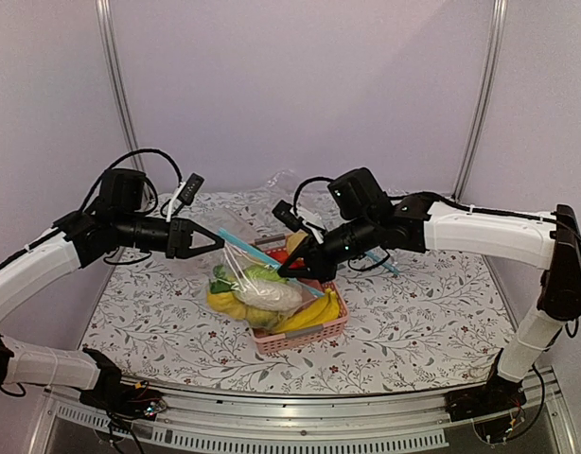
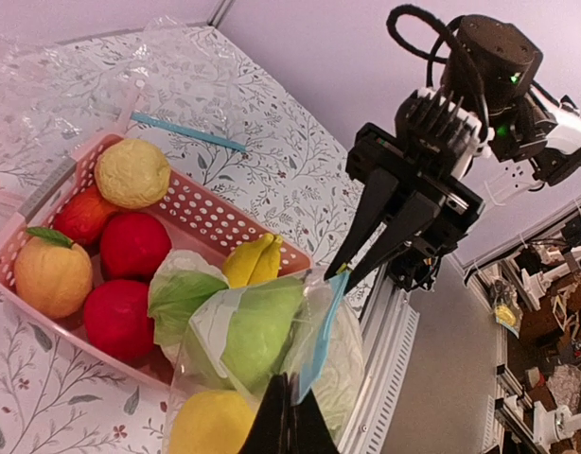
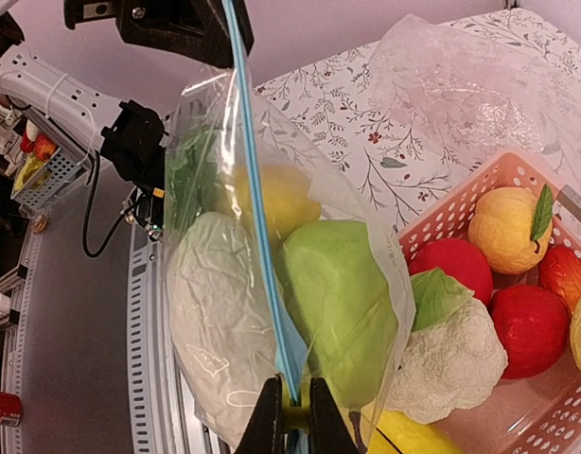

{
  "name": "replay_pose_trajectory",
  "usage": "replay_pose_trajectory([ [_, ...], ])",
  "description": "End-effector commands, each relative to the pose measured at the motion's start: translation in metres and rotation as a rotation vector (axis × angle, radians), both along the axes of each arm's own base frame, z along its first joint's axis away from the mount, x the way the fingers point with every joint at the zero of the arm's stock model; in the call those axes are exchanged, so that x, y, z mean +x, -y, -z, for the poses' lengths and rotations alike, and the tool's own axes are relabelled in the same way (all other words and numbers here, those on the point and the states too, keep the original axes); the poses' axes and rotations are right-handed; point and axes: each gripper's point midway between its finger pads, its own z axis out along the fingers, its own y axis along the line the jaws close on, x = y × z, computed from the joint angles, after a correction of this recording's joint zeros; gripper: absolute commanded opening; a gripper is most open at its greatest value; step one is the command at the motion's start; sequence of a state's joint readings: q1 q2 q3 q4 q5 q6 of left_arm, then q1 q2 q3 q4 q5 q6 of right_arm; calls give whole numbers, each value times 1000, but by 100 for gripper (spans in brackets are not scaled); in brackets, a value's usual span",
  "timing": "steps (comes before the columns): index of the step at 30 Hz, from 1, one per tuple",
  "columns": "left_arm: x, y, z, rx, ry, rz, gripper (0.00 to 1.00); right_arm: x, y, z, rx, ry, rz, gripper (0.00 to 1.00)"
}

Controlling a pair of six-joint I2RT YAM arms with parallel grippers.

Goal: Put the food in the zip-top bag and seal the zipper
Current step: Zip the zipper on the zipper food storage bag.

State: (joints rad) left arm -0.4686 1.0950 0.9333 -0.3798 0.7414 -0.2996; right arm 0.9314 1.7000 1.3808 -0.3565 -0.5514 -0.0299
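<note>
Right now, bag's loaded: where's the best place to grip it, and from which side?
On the blue zipper strip, at its ends, coming in endwise along it. It looks like the firm, straight edge; the film of the bag below is thin and bulges with food. The left claw pinches one end, the right claw partway along.

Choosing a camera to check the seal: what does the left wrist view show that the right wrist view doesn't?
Only left wrist: the right gripper from outside, pinching the zipper partway along; a loose blue strip. Only right wrist: the left gripper from outside, holding one end; a long view of the zipper between the grippers. Both: the zip-top bag holding the green fruit and lemon, and the pink basket.
</note>
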Motion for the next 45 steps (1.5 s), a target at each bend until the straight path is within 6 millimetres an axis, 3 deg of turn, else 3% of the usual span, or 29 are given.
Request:
replay_pose_trajectory([
  [1,21,-18,-15,3,57,-103,0,-4,23,20,-103,-42,58,3],
  [20,33,-36,-22,-8,73,-149,0,-8,48,34,-209,-58,116,4],
  [36,40,-44,-23,-7,76,-173,0,-12,54,38,-225,-91,140,4],
  [42,39,-43,-23,-10,70,-166,0,-10,53,33,-210,-76,147,7],
  [45,38,-42,-21,-13,65,-154,0,-9,51,28,-190,-68,150,15],
])
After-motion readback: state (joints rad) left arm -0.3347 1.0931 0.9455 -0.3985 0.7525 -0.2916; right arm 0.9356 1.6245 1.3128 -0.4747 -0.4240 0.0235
